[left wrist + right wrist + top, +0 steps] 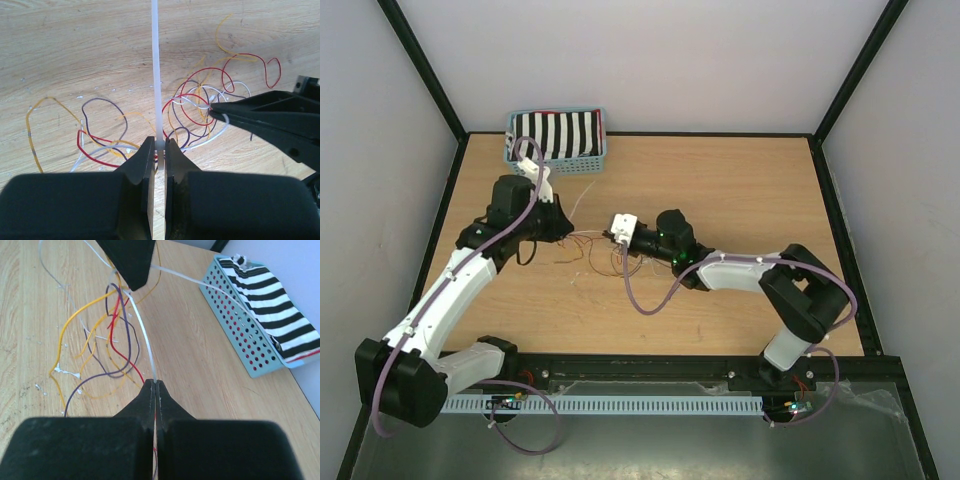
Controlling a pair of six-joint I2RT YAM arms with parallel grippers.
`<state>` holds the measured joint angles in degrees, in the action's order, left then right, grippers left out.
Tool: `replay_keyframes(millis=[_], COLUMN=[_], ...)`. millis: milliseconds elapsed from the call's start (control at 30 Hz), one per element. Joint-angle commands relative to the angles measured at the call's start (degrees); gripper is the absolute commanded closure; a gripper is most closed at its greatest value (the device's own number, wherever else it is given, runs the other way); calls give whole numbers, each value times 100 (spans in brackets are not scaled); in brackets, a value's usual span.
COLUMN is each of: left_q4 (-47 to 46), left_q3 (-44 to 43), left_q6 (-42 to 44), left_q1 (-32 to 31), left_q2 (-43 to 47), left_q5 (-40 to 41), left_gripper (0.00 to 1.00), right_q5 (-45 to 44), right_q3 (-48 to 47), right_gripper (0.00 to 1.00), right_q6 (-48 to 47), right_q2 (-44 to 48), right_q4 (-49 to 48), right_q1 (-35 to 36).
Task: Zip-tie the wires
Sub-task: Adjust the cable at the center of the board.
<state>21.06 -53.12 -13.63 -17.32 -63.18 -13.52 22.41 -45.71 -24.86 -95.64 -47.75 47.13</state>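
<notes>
The wires (200, 107) lie tangled on the wooden table, red, yellow, purple and white loops, also seen in the right wrist view as wires (107, 347) and from above as wires (610, 258). My left gripper (159, 142) is shut on the head of a white zip tie (156, 65), whose strap runs straight away from the jaws. My right gripper (156, 383) is shut on a thin white strand (142, 337) that leads up to the left gripper (132, 282). In the top view both grippers, left (570, 232) and right (610, 235), meet over the tangle.
A blue perforated basket (570, 163) holding striped black-and-white cloth stands at the back left, also visible as the basket (235, 325) in the right wrist view. Black frame rails border the table. A purple arm cable (645, 300) loops over the wood near the right arm.
</notes>
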Motion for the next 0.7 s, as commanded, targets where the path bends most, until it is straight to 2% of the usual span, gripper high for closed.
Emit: replay_keyframes(millis=[0,233,667], left_q4=[-23,-15,29], left_q3=[69,83,21], left_q6=[-85,-141,-148], left_q1=[69,128,226], left_q2=[-13,4,56], left_q5=[63,173,226], left_gripper=[100,100,100], right_q5=[-546,-1214,-1760], right_q3=[231,386,636], right_gripper=[100,100,100], right_q6=[-38,40,143], right_q2=[380,645,1039], right_q4=[213,563,833], right_q1=[-63,-124,-332])
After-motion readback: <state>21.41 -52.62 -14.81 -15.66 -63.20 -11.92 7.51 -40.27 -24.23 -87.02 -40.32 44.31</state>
